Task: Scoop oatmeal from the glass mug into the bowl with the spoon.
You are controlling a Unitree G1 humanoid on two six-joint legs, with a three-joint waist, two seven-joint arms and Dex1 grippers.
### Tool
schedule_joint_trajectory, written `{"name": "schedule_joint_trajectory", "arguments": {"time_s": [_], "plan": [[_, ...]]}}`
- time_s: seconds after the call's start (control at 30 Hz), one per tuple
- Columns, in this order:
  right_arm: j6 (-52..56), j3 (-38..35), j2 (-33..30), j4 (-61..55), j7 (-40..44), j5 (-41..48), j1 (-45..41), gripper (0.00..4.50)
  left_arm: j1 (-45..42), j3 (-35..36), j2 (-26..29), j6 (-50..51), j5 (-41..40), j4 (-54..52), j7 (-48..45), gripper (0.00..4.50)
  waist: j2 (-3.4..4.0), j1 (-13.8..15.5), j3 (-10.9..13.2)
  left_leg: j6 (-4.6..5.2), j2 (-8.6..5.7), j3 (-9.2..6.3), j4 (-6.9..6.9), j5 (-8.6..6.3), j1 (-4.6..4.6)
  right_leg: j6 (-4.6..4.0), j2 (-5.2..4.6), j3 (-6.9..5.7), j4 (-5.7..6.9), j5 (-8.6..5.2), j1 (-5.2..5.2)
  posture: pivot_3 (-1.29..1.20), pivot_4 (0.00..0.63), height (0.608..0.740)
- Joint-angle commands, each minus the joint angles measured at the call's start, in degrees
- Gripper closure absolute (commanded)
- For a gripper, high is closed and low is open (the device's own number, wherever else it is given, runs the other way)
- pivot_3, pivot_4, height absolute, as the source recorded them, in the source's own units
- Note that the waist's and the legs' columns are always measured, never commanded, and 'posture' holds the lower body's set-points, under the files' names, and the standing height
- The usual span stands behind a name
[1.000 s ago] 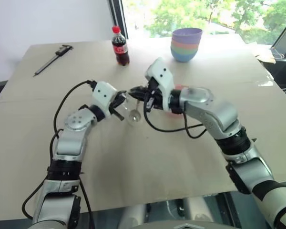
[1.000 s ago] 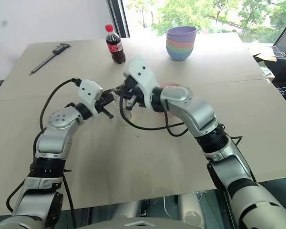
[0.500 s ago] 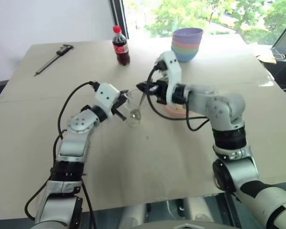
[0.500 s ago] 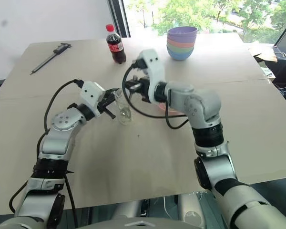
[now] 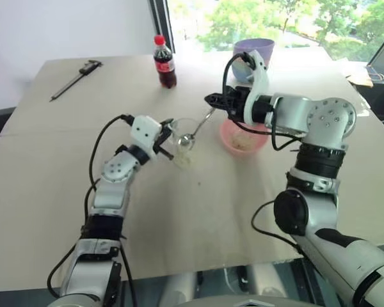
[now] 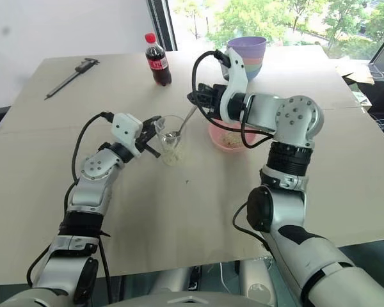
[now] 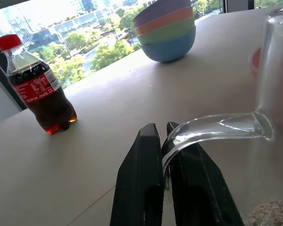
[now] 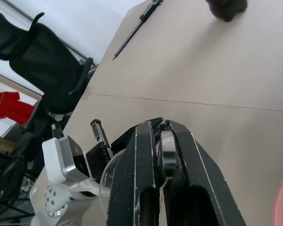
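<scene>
Nearest on the pale worktop [image 5: 198,211], the left gripper [image 5: 168,135] is clamped on the curved handle of the glass mug [image 5: 184,142]; the left wrist view shows the two black fingers [image 7: 140,188] pressed together around that clear handle. The mug sits a little left of the worktop's middle and looks slightly tilted. A clump of oatmeal [image 7: 270,213] lies in its bottom.

The spoon [image 5: 195,130] slants with its head inside the mug and its thin handle running up and to the right into the right gripper [image 5: 212,100]. That gripper is closed on the end of the handle, as the right wrist view shows between its fingers [image 8: 137,183]. Whether the spoon's head carries any oatmeal cannot be told.

To the right of the mug, close beside it but apart, the bowl [image 5: 244,137] rests on the worktop under the right forearm, with some pale oatmeal already inside it.

Farther back, a cola bottle [image 5: 164,62] with a red cap stands upright. To its right, near the far edge, is a stack of coloured bowls [image 6: 251,51], partly hidden by the right wrist. At the far left lies a long dark caliper [image 5: 75,78], well apart from everything else.
</scene>
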Motion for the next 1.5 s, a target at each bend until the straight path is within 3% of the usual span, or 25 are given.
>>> {"name": "schedule_joint_trajectory", "arguments": {"time_s": [0.03, 0.63, 1.5], "plan": [[1.49, -5.18, 0.54, 1.45, -2.19, 0.95, -2.99, 4.50, -0.36, 1.85, -2.06, -3.19, -1.12, 2.34, 2.01, 4.44, 0.01, 0.03, -0.01, 0.00, 0.00, 0.00, 0.00, 0.00, 0.00, 0.00, 0.00, 0.00, 0.02, 0.00, 0.00, 0.00, 0.150, 0.740], [5.61, -23.24, 2.89, 6.56, -11.85, 1.07, -10.27, 4.50, -0.86, 2.88, -6.23, -9.41, -1.11, 8.28, 4.62, 4.44, 0.01, -0.12, -0.01, 0.01, 0.00, 0.02, 0.01, 0.00, 0.00, 0.00, 0.01, 0.02, 0.24, 0.00, 0.00, 0.00, 0.150, 0.740], [5.61, -35.95, 3.38, 10.77, -22.29, 6.11, -16.52, 4.50, -2.57, 3.29, -7.59, -10.96, -2.50, 12.20, 5.73, 4.44, 0.02, -0.23, -0.01, 0.04, 0.01, 0.06, 0.00, -0.01, 0.01, 0.00, 0.08, 0.05, 0.35, 0.00, 0.00, 0.00, 0.150, 0.740]]}}
